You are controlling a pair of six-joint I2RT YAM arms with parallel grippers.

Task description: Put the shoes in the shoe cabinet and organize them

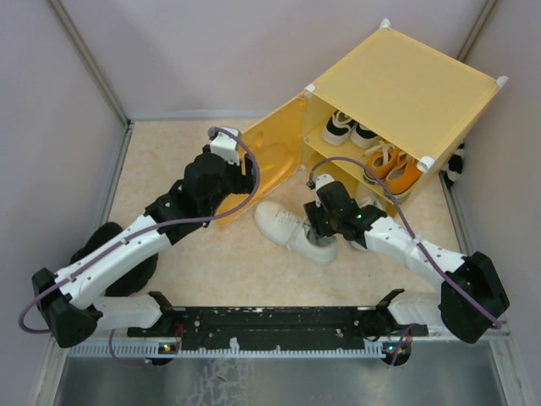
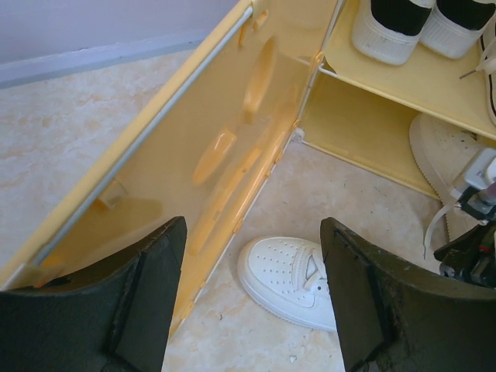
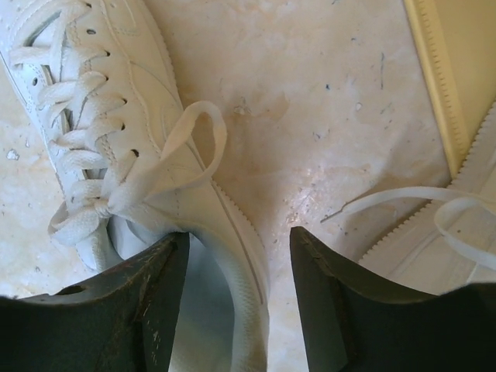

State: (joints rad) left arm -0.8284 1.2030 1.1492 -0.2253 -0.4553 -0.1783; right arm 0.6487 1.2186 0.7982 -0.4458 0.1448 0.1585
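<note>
Centre-left, the left claw (image 2: 252, 229), jaws apart, hovers by the open door (image 1: 270, 152) of the shoe cabinet (image 1: 406, 80). At centre an off-white shoe (image 1: 287, 227) lies on the counter (image 1: 169, 169) before the cabinet; the right claw (image 3: 236, 240), spread, straddles its heel rim, possibly touching it.

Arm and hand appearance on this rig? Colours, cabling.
The left arm and right arm are white links with black joint housings, a purple cable looping along each. The left hand and right hand have broad matte-black fingers, slightly scuffed.
</note>
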